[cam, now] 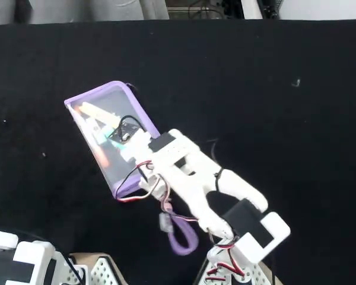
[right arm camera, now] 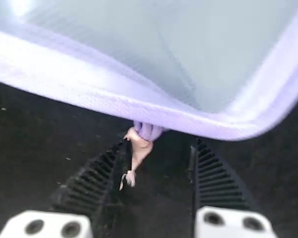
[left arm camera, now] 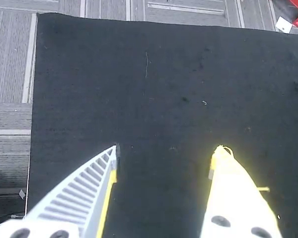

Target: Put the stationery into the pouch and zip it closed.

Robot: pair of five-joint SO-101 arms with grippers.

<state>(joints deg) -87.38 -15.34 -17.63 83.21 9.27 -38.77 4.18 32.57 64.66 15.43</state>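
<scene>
A clear pouch with a purple border (cam: pixel 92 95) lies slanted left of the table's middle, with several coloured stationery items (cam: pixel 99 127) inside it. My right arm stretches from the near right side over the pouch, and its gripper (cam: pixel 126 141) sits above the pouch's long right edge. In the right wrist view the gripper (right arm camera: pixel 159 148) is open, and the purple pouch edge (right arm camera: pixel 139 106) runs just beyond its fingertips. A small pinkish pull tab (right arm camera: pixel 136 148) hangs between the fingers, close to one of them. My left gripper (left arm camera: pixel 166 151) is open above bare black table with nothing in it.
A purple loop strap (cam: pixel 181 238) lies on the black table (cam: pixel 273 107) under my right arm, near the front edge. White arm bases (cam: pixel 24 255) stand at the near left. In the left wrist view the table's edge (left arm camera: pixel 35 99) meets grey floor.
</scene>
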